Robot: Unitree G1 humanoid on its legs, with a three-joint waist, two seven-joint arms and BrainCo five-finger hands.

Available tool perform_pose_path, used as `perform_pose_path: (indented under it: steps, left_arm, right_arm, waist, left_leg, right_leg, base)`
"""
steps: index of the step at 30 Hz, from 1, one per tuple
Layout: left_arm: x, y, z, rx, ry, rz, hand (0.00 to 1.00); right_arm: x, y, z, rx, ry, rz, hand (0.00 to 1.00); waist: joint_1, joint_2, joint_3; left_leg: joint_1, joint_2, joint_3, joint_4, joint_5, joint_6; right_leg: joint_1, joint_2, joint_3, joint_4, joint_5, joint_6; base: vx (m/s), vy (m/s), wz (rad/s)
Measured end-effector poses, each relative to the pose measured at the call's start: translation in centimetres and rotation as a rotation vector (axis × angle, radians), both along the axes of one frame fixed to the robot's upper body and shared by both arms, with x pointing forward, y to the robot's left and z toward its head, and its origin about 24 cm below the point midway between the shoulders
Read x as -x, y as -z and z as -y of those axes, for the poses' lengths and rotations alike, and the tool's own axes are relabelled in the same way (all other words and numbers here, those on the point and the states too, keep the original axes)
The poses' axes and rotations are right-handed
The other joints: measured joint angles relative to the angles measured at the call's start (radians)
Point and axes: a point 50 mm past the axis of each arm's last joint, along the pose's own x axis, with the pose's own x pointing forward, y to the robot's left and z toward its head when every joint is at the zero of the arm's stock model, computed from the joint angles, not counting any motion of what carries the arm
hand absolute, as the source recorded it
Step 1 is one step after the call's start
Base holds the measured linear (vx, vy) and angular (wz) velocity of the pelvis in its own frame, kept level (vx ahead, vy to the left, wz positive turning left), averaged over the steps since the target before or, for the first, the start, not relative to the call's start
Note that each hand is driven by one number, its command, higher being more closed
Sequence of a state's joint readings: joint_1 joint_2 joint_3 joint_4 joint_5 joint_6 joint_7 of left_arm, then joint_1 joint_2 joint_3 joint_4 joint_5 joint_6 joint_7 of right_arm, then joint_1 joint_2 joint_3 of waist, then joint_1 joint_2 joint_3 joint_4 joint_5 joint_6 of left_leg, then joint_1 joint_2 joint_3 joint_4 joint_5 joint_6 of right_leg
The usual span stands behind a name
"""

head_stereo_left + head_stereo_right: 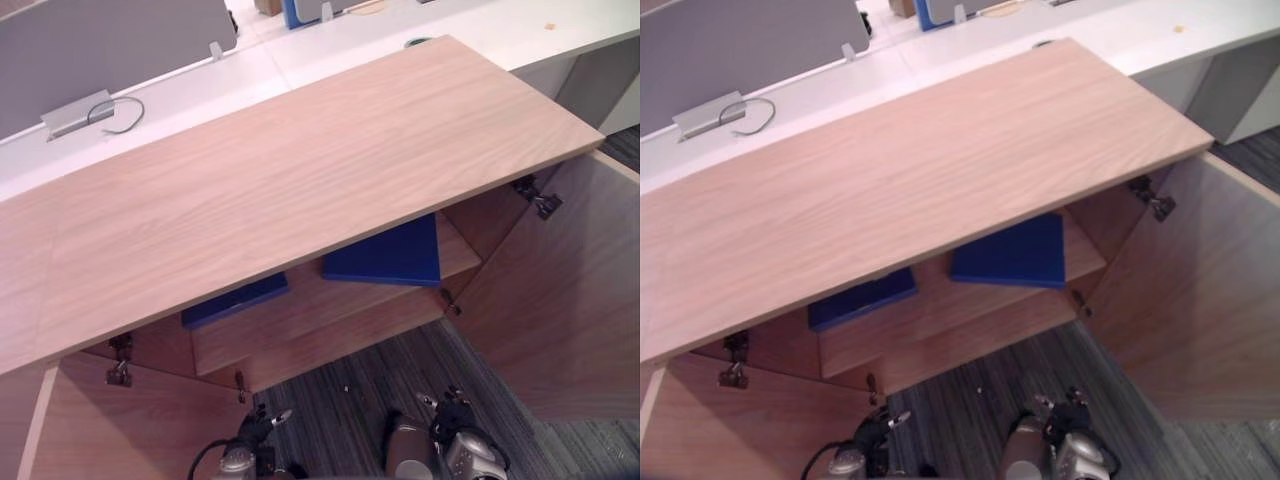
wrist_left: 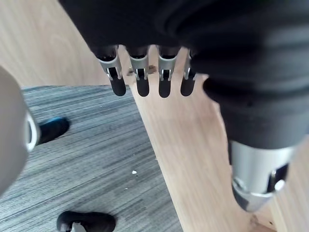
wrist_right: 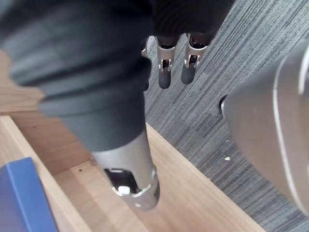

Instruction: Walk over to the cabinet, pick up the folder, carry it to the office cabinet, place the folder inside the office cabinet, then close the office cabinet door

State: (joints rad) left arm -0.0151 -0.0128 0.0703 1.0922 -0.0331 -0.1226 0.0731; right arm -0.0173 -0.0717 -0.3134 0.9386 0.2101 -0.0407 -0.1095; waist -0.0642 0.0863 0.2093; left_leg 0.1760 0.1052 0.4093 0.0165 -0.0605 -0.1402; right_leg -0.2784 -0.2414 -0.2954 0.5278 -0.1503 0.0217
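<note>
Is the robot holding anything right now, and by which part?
Nothing is held. The left hand and right hand hang open over the carpet; the larger blue folder lies on the cabinet shelf.

The cabinet [image 1: 300, 170] was smooth, matt light wood, its hinges [image 1: 541, 203] were metal, the blue folder [image 1: 385, 255] looked smooth, and the floor [image 1: 340, 400] was rough grey carpet.

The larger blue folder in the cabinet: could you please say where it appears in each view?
Left eye view: larger blue folder right of centre on the shelf.
Right eye view: centre, same shelf.
Left wrist view: carpet and wooden panel.
Right wrist view: blue edge, probably it.
Landmark: the shelf.
</note>
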Motion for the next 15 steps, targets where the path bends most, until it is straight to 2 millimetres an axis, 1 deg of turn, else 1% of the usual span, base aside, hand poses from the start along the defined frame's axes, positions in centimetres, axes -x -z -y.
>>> perform_pose_path:
  steps: [3, 4, 7, 8, 9, 12, 13, 14, 15]
  left_arm:
    - [0.0, 0.0, -0.2, -0.002, -0.021, 0.001, 0.0]
    - [0.1, 0.0, -0.2, -0.001, -0.027, -0.001, 0.0]
    - [0.1, 0.0, -0.3, 0.0, -0.036, 0.0, 0.0]
    - [0.0, 0.0, -0.4, -0.004, -0.028, 0.003, 0.0]
    - [0.0, 0.0, -0.3, -0.007, -0.017, 0.003, 0.0]
    - [0.0, 0.0, -0.1, -0.015, 0.019, 0.003, 0.0]
    - [0.0, -0.1, -0.1, -0.021, 0.038, 0.004, 0.0]
    - [0.0, -0.1, 0.0, -0.023, 0.051, 0.008, 0.0]
    - [0.0, -0.1, 0.1, -0.023, 0.055, 0.012, 0.0]
  right_arm:
    - [2.3, 0.9, 0.1, -0.001, 0.0, -0.071, 0.0]
    - [2.7, 1.1, 0.1, -0.002, -0.002, -0.084, 0.0]
    - [3.1, 1.2, 0.1, 0.005, -0.015, -0.102, 0.0]
    - [3.0, 1.2, 0.1, 0.006, -0.017, -0.099, 0.0]
    - [2.9, 1.2, -0.1, 0.007, -0.031, -0.098, 0.0]
    - [1.9, 0.8, -0.5, 0.018, -0.065, -0.065, 0.0]
    - [1.2, 0.3, -0.7, 0.036, -0.095, -0.036, 0.0]
    - [0.0, -0.5, -0.9, 0.072, -0.141, 0.013, 0.0]
    - [-0.7, -1.1, -0.9, 0.09, -0.16, 0.048, 0.0]
  waist:
    - [-0.002, -0.009, 0.0]
    - [-0.002, -0.013, -0.005]
    - [-0.002, -0.024, -0.016]
    - [0.001, -0.024, -0.018]
    - [0.002, -0.029, -0.017]
    - [0.001, -0.023, -0.022]
    - [0.001, -0.021, -0.024]
    - [0.001, -0.021, -0.024]
    - [0.001, -0.02, -0.024]
  left_leg:
    - [-0.005, 0.014, -0.048, -0.006, 0.007, -0.002]
    - [-0.017, 0.018, -0.06, -0.007, 0.008, -0.002]
    - [-0.053, 0.02, -0.085, -0.01, 0.018, 0.001]
    - [-0.056, 0.021, -0.086, -0.011, 0.019, 0.002]
    - [-0.058, 0.021, -0.085, -0.013, 0.019, 0.002]
    - [-0.058, 0.019, -0.081, -0.018, 0.018, 0.004]
    - [-0.057, 0.018, -0.079, -0.023, 0.018, 0.004]
    - [-0.053, 0.016, -0.075, -0.03, 0.018, 0.004]
    - [-0.052, 0.015, -0.074, -0.031, 0.018, 0.004]
  right_leg:
    - [0.054, 0.001, -0.051, -0.046, -0.016, 0.01]
    - [0.055, 0.002, -0.063, -0.058, -0.016, 0.011]
    - [0.05, 0.001, -0.089, -0.085, -0.01, 0.023]
    - [0.05, 0.003, -0.091, -0.093, -0.007, 0.025]
    - [0.051, 0.005, -0.091, -0.1, -0.003, 0.024]
    - [0.05, 0.007, -0.088, -0.111, 0.007, 0.026]
    - [0.049, 0.009, -0.087, -0.116, 0.015, 0.02]
    - [0.049, 0.01, -0.085, -0.119, 0.019, 0.021]
    - [0.049, 0.009, -0.084, -0.12, 0.02, 0.022]
  base:
    - [-0.04, -0.062, 0.49]
    - [-0.05, -0.034, 0.44]
    - [-0.05, -0.012, 0.28]
    - [-0.03, 0.007, 0.07]
    - [0.0, 0.0, 0.0]
    - [0.02, 0.026, -0.05]
    - [0.04, 0.031, -0.06]
    - [0.05, 0.033, -0.07]
    - [0.06, 0.043, -0.07]
